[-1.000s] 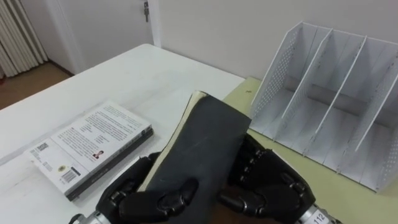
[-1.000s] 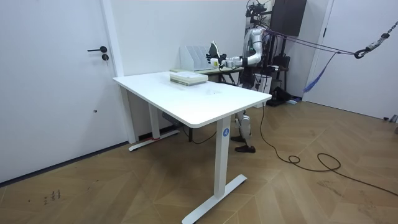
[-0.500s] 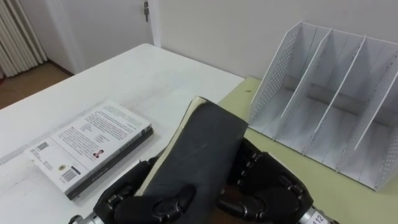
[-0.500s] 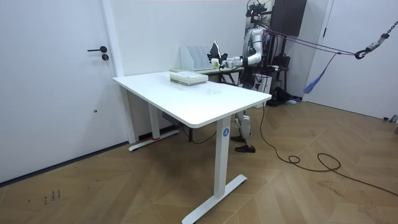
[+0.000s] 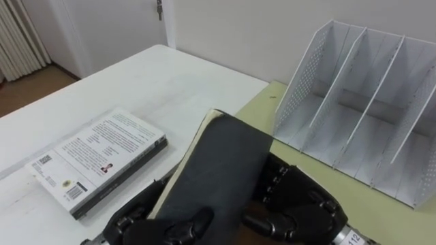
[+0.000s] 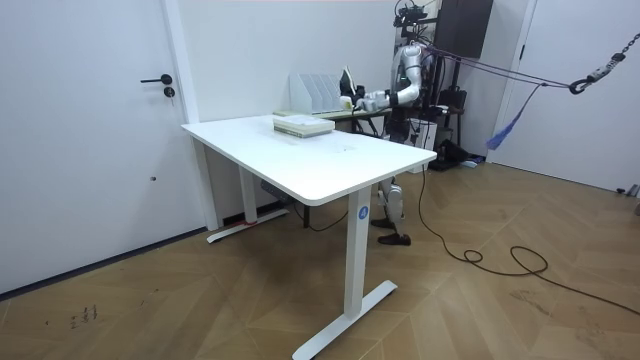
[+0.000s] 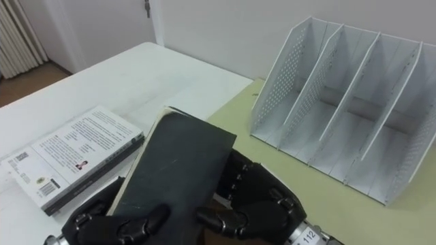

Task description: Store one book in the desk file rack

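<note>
Black and matt, the hardcover book (image 5: 219, 170) is off the table, held up before the white perforated metal file rack (image 5: 300, 75), to the left of the rack's left wall and apart from it. Only the left hand grasps the book at its lower end. The left hand (image 5: 139, 219) curls its thumb over the cover, and the right hand (image 5: 300, 207) holds its fingers still mostly open beside the book's right edge.

The book's long axis runs from the hands up and away, with its far end leaning toward the rack's left wall. The cover faces upward, so the book probably must be turned upright before it can enter a slot. The right hand is the nearer one to the rack.

The rack stands on a pale green desk top (image 5: 381, 221). Well to the left of the rack, a white paperback book (image 5: 99, 160) lies flat on the white table (image 5: 157, 78).
</note>
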Available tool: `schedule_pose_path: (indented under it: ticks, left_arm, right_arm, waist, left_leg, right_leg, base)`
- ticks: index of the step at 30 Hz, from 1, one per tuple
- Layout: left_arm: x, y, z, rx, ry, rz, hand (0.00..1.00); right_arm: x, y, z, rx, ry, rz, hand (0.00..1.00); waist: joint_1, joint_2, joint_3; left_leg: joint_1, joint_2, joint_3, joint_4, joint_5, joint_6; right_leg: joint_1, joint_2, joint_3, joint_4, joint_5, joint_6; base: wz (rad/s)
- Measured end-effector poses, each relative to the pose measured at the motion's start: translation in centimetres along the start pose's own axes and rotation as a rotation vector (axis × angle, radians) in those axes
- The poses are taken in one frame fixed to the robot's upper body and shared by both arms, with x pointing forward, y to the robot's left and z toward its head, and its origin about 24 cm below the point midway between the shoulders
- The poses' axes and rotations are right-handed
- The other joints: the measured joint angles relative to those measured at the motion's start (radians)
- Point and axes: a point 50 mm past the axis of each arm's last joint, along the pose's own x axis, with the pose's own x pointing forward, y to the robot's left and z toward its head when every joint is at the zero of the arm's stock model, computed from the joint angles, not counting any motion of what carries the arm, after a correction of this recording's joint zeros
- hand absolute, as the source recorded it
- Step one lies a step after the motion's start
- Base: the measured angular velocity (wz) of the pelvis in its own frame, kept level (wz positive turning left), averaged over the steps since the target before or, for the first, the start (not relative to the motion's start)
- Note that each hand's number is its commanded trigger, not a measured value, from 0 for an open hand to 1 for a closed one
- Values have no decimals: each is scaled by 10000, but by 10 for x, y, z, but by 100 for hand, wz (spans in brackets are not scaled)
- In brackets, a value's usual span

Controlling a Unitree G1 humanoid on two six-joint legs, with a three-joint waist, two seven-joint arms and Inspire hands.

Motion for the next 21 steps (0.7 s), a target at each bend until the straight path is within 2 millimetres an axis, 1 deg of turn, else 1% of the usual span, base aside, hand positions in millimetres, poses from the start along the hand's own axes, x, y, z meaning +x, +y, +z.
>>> schedule_pose_path:
  ticks: [4, 7, 11, 19, 21]
  left_arm:
    - [-1, 0, -2, -144, 57, -253, 100]
    - [-1, 3, 1, 50, 263, -355, 100]
    - [1, 1, -2, -269, 202, -607, 100]
    - [0, 0, -8, -492, 417, -772, 100]
    - [0, 0, -9, -476, 446, -788, 100]
  right_arm:
    - [1, 2, 2, 35, -93, 152, 100]
    - [1, 3, 1, 38, 75, 257, 100]
    - [3, 7, 3, 148, -120, 479, 100]
    - [4, 9, 3, 116, 13, 662, 100]
    - [3, 9, 3, 73, 75, 665, 100]
  waist:
    - [-5, 13, 7]
    - [2, 17, 4]
    - [11, 47, -2]
    - [17, -46, 51]
    - [17, -54, 46]
  left_leg:
    - [-1, 0, 1, 6, 0, 0]
    - [-44, -4, -3, 6, 0, 0]
    - [-89, -10, 30, 46, 1, 1]
    - [-125, -19, 49, 53, 1, 2]
    - [-131, -18, 60, 51, 1, 2]
  right_leg:
    - [-18, 0, 8, 19, 0, 0]
    - [-84, -6, 14, 43, -1, -2]
    - [-131, -23, 19, 126, -1, -3]
    - [-285, -23, 93, 182, -38, -15]
    - [-273, -19, 111, 191, -37, -16]
  base:
    - [0]
    - [0]
    - [0]
    - [-2]
    - [-2]
